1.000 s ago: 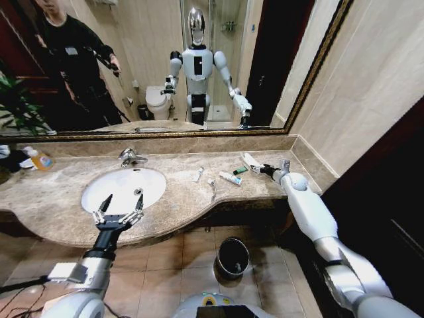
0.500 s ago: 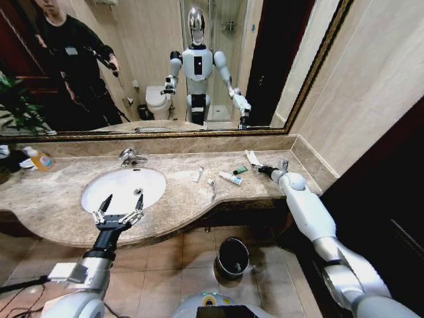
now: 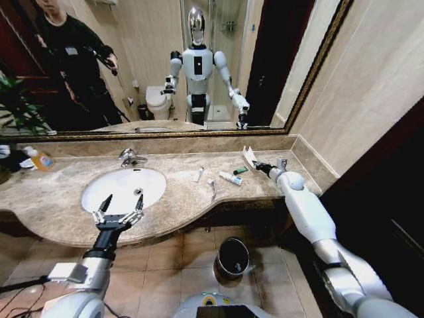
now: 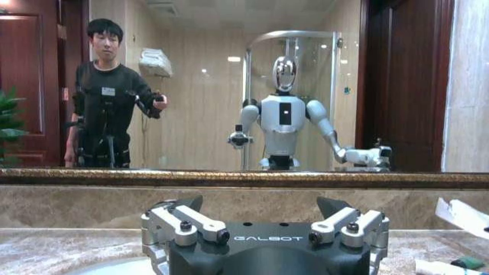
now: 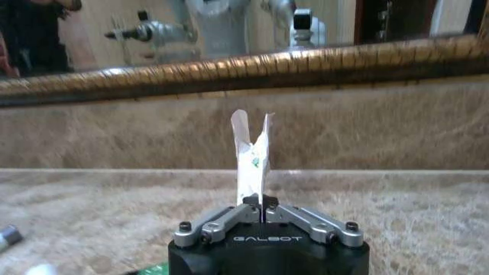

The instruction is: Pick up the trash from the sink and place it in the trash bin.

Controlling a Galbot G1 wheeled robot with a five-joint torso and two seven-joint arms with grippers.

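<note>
Trash in the head view is small toiletry litter scattered on the marble bench (image 3: pixel 59 199) to the right of the sink (image 3: pixel 124 187): a white folded wrapper (image 3: pixel 249 158) stands up from the closed jaws of the right gripper (image 3: pixel 257 165), raised off the bench near the back wall; just beside those jaws lies a tiny green packet (image 3: pixel 240 170), then a white-and-blue tube (image 3: pixel 230 177), a white toothbrush (image 3: pixel 212 185) and a small white tube (image 3: pixel 199 174) farther off toward the basin. The left gripper (image 3: pixel 120 207) hovers over the near rim of the sink with its jaws spread wide and nothing between them. On the floor below the bench edge stands the trash bin (image 3: pixel 232 257), black and round, well apart from both grippers. From the left wrist view, the left gripper (image 4: pixel 266 220) has its jaws apart, facing the mirror, with the wrapper (image 4: pixel 463 215) far off to one side. From the right wrist view, the right gripper (image 5: pixel 262 213) pinches the lower end of the wrapper (image 5: pixel 251 160), a thin creased white strip with a green mark, rising upright beyond the fingertips and splitting into two flaps at its far end.
</note>
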